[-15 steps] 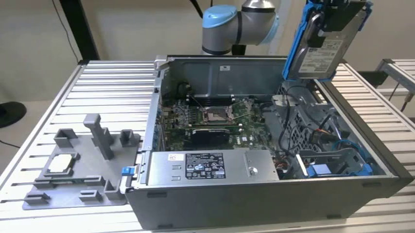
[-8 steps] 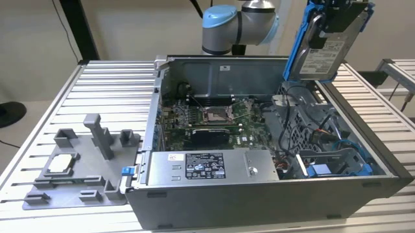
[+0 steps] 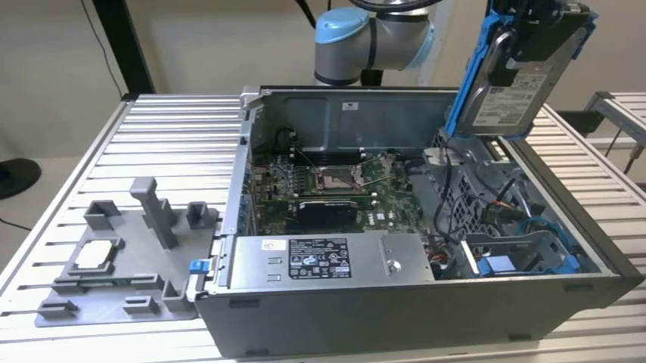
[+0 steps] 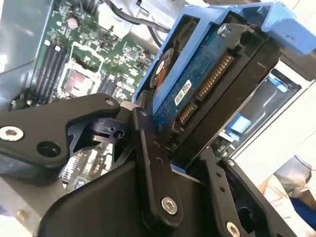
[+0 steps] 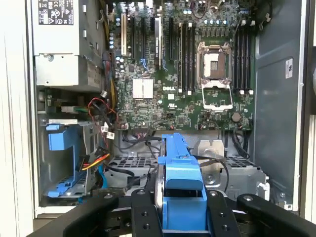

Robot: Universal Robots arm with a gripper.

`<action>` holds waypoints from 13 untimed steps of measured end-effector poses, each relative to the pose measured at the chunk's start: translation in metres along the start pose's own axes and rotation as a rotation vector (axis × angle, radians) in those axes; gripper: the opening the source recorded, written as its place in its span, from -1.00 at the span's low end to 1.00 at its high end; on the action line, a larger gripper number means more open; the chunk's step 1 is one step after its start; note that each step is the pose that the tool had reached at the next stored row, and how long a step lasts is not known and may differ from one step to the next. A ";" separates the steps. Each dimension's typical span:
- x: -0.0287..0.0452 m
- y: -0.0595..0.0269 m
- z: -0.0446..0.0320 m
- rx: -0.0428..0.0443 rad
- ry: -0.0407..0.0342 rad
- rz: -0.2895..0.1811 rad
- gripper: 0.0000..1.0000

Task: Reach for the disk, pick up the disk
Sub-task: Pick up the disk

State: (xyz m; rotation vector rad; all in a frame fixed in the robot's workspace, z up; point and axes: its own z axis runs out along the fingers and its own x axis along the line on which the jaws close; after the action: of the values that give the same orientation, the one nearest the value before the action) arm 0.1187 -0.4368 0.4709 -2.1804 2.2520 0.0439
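The disk (image 3: 510,91), a silver drive with a white label and blue side rails, hangs upright above the open computer case's far corner at the exterior view's right. My gripper (image 3: 540,30) is shut on its upper end, and the disk is clear of the case. In the second wrist view the disk (image 4: 197,94) shows its blue circuit side and connector, clamped between the black fingers (image 4: 154,163) of the gripper (image 4: 182,148). In the first wrist view its blue rail (image 5: 181,182) stands between the fingers of the gripper (image 5: 180,212), above the cable area beside the motherboard.
The open case (image 3: 242,151) holds a motherboard (image 3: 333,181), a power supply (image 3: 323,261), cables and an empty blue bracket (image 3: 525,261). A grey fixture plate (image 3: 121,302) with a small silvery chip (image 3: 96,253) lies on the slatted table at the exterior view's left.
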 end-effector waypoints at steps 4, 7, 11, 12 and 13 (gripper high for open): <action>0.0103 0.0038 0.0001 0.0000 0.0001 0.000 -1.00; 0.0188 0.0067 0.0001 0.0000 0.0001 0.000 -1.00; 0.0282 0.0078 0.0000 0.0000 0.0001 0.000 -1.00; 0.0305 0.0080 -0.0001 0.0000 0.0001 0.000 -1.00; 0.0330 0.0083 -0.0001 0.0000 0.0001 0.000 -1.00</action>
State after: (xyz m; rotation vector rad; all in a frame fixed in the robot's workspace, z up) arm 0.1093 -0.4695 0.4703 -2.1805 2.2520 0.0438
